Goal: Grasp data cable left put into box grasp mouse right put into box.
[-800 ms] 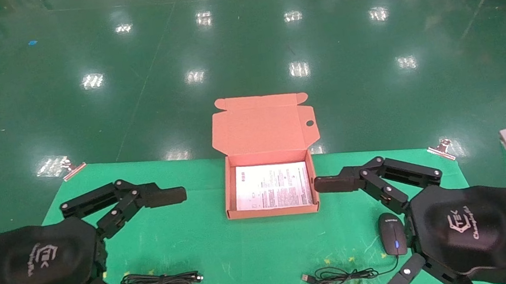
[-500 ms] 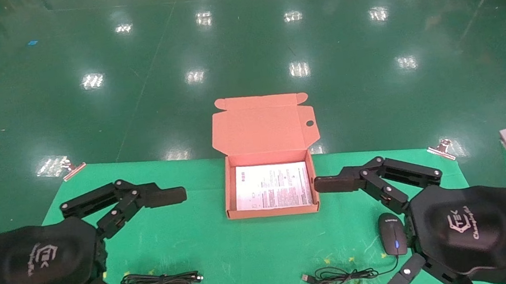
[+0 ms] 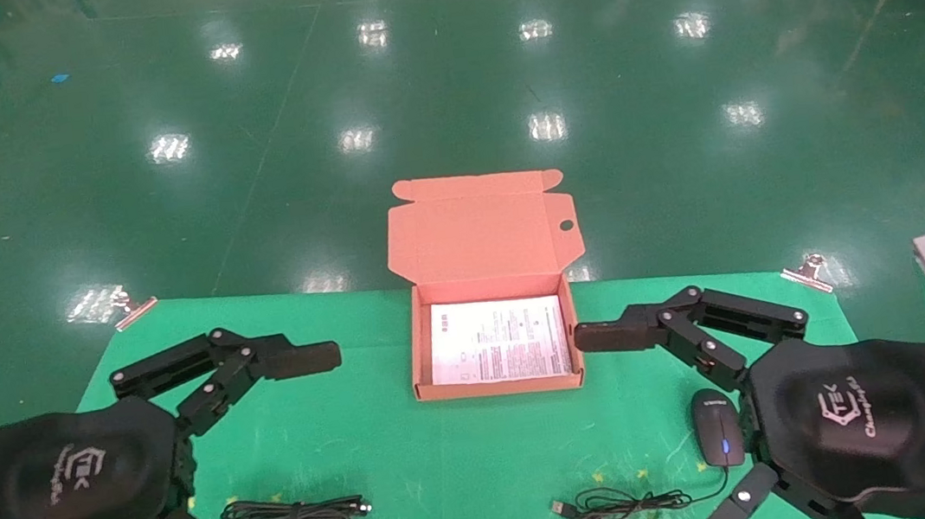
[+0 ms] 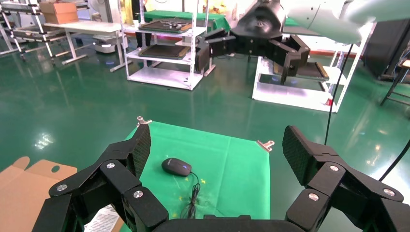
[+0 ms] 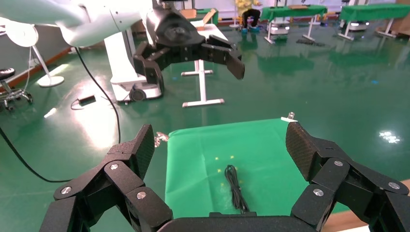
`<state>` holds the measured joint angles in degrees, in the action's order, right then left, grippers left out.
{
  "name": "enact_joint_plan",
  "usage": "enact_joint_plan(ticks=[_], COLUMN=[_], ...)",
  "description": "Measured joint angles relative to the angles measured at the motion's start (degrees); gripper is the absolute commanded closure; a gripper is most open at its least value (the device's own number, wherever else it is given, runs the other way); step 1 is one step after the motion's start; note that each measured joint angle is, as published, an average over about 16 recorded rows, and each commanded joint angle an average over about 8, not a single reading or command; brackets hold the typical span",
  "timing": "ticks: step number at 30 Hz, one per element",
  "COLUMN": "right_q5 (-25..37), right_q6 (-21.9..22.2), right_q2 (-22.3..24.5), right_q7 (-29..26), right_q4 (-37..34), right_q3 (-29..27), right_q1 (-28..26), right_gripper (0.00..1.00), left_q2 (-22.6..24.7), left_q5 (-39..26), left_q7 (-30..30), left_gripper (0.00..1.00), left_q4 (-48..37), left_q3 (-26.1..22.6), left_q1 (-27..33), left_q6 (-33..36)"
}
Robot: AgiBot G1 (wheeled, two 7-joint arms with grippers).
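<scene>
Head view: green-covered worktop (image 3: pixel 452 470) over a glossy green floor (image 3: pixel 408 83). Box (image 3: pixel 498 384) at the middle of the far edge, lid up, printed white sheet (image 3: pixel 499 351) inside, text too small to read. Cable (image 3: pixel 291 514) near the front edge, left of centre; mouse (image 3: pixel 718 437) toward the front right corner, blue light lit, cord (image 3: pixel 629 502) trailing leftward. Left claw (image 3: pixel 323 449) spread wide above the cable, not touching. Right claw (image 3: pixel 600 431) likewise spread beside the mouse. "TEK" logo on both claw housings.

Left wrist view: spread fingers (image 4: pixel 130 154), mouse (image 4: pixel 176 166) on green cloth, metal shelving (image 4: pixel 164 43) behind.

Right wrist view: fingers (image 5: pixel 138 150) apart, cable (image 5: pixel 234 186) below, tables and a stand beyond.
</scene>
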<state>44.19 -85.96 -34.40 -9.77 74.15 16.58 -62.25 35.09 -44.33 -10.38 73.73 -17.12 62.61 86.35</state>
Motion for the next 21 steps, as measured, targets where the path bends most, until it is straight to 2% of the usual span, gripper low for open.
enact_joint_plan(ticks=[9, 21], right_q5=[7.62, 25.51], right_q6=[-1.10, -3.09], right_q2=[0.75, -0.51], right_q7=[2.55, 10.04], right_q4=[1.72, 3.26], right_q3=[2.28, 10.96], right_q1=[-3.53, -13.32], right_gripper=[0.00, 0.00], left_q2=[0.61, 3.84], left_q5=[-8.36, -27.10], left_q7=[0.25, 0.45], left_gripper=[0.00, 0.00], left_q4=[0.67, 1.90], left_q3=[-3.79, -12.38], left_q1=[4.16, 12.79], left_q6=[1.42, 2.11])
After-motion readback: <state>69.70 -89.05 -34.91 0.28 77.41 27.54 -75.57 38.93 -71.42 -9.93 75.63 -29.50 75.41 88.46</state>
